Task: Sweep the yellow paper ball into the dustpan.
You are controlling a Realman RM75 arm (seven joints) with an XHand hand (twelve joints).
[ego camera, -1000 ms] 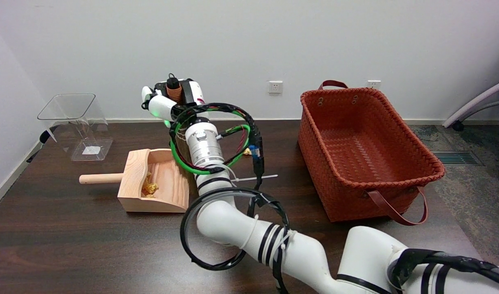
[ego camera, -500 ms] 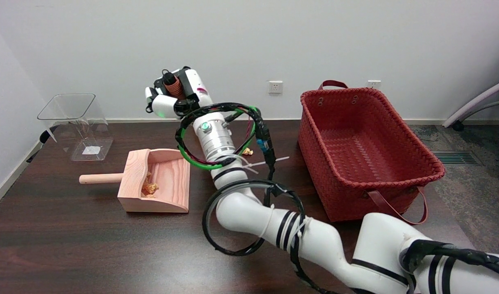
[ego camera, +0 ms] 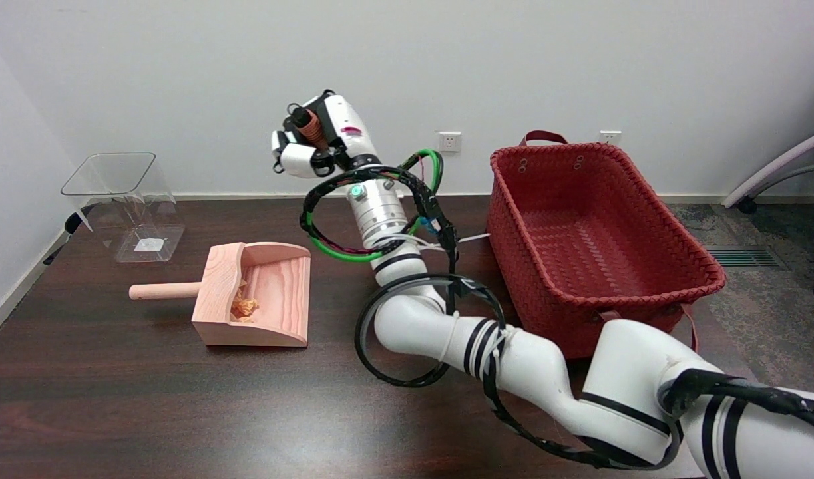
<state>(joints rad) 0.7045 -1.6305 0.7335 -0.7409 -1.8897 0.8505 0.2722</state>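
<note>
I have the right hand (ego camera: 317, 143) up in the air above the far side of the surface (ego camera: 114, 392), fingers shut, holding no tool. The yellow paper ball (ego camera: 245, 306) lies inside the wooden dustpan (ego camera: 273, 266), against its back wall. A red woven basket (ego camera: 646, 299) stands to the right, a clear plastic container (ego camera: 124, 203) far left.

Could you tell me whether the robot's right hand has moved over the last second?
Yes. The right hand has shifted right, away from the wooden dustpan and toward the wall socket.
</note>
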